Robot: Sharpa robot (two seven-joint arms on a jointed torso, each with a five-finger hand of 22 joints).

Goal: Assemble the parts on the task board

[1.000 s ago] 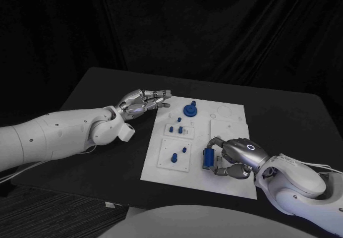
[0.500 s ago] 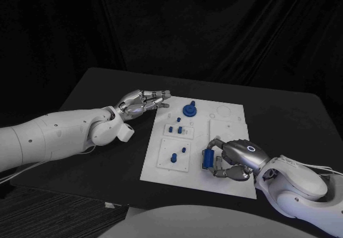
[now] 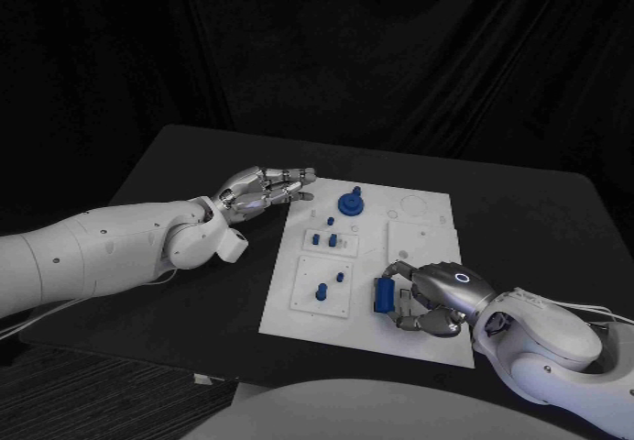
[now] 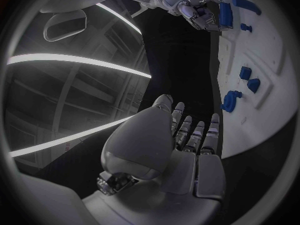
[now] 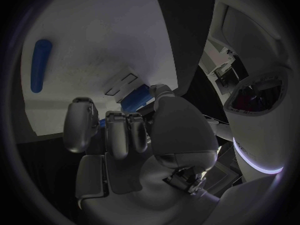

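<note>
Right hand (image 3: 436, 295) around blue part (image 3: 383, 294), long axis toward the robot.

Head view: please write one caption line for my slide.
Right hand grips a blue part on the white task board; left hand hovers open beside the board's far corner.

Your left hand (image 3: 268, 190) hovers with fingers loosely extended, holding nothing; your right hand (image 3: 436, 295) curls, gripping a blue part (image 3: 385, 295).
</note>
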